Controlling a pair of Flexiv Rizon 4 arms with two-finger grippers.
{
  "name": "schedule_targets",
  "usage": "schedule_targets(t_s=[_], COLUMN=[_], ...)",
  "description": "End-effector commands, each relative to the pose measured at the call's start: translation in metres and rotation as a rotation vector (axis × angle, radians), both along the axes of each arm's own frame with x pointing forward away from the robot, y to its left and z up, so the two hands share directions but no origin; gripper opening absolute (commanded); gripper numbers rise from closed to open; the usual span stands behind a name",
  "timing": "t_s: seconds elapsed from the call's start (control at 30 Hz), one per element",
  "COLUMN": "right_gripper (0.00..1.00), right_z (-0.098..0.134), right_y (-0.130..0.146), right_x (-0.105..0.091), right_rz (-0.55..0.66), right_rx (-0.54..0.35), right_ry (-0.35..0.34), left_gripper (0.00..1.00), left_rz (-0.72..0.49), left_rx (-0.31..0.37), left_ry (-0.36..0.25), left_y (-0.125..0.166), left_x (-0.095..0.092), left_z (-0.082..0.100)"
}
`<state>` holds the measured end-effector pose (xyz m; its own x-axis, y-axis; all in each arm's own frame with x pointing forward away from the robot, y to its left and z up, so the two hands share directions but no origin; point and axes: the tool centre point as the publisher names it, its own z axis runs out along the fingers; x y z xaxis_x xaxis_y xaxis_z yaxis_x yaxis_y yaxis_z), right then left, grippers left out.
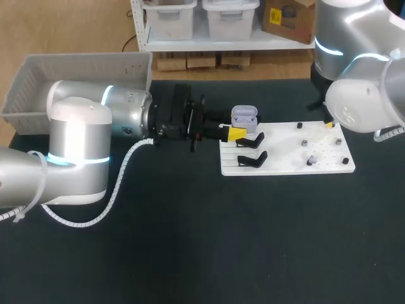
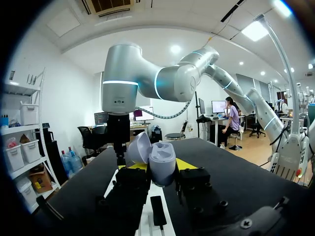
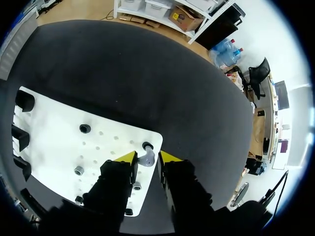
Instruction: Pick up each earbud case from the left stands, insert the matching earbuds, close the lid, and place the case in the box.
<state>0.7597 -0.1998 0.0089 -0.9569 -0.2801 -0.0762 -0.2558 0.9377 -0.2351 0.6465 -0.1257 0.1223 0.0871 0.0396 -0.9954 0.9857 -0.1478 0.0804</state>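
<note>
Far right on the board point(image 3: 49, 132), right gripper point(image 3: 146, 156) narrowly open, earbud point(image 3: 146, 160) directly below between its tips; left gripper point(image 2: 160, 166) clamps lid-open case point(image 2: 162, 160), well left.

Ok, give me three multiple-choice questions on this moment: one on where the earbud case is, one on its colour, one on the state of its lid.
1. Where is the earbud case?
A. on a black stand
B. between the fingers of the left gripper
C. in the gray basket

2. What colour is the case?
A. lavender
B. black
C. yellow

3. How is its lid?
A. shut
B. taken off
C. open, swung back

Answers:
1 B: the left wrist view shows a finger against each side of it.
2 A: it is pale lavender in both the head view and the left wrist view.
3 C: the lid stands tilted back on its hinge and the inside of the case shows.
</note>
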Motion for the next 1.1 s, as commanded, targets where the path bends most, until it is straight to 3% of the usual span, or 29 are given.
schedule_targets(t_s=[0.03,0.13,0.2,0.4,0.7,0.9,1.1], right_gripper=[0.21,0.13,0.00,0.00,0.00,0.00,0.00], right_z=[-0.001,-0.002,-0.002,0.010,0.074,0.108,0.118], right_y=[0.000,0.000,0.000,0.002,0.018,0.029,0.036], right_x=[0.000,-0.001,-0.001,-0.009,-0.046,-0.068,-0.081], right_rz=[0.000,0.000,-0.001,0.001,-0.036,-0.031,-0.004], right_rx=[-0.002,-0.004,-0.006,-0.006,0.025,0.029,0.087], right_ry=[-0.002,-0.001,-0.002,-0.011,-0.053,0.030,0.087], left_gripper=[0.00,0.00,0.00,0.00,0.00,0.00,0.00], left_rz=[0.005,0.005,0.005,0.005,0.005,0.005,0.005], left_rx=[-0.003,-0.003,-0.003,-0.003,-0.003,-0.003,-0.003], left_ry=[-0.003,-0.003,-0.003,-0.003,-0.003,-0.003,-0.003], left_y=[0.000,0.000,0.000,0.000,0.000,0.000,0.000], left_x=[-0.001,-0.001,-0.001,-0.001,-0.001,-0.001,-0.001], left_z=[-0.001,-0.001,-0.001,-0.001,-0.001,-0.001,-0.001])
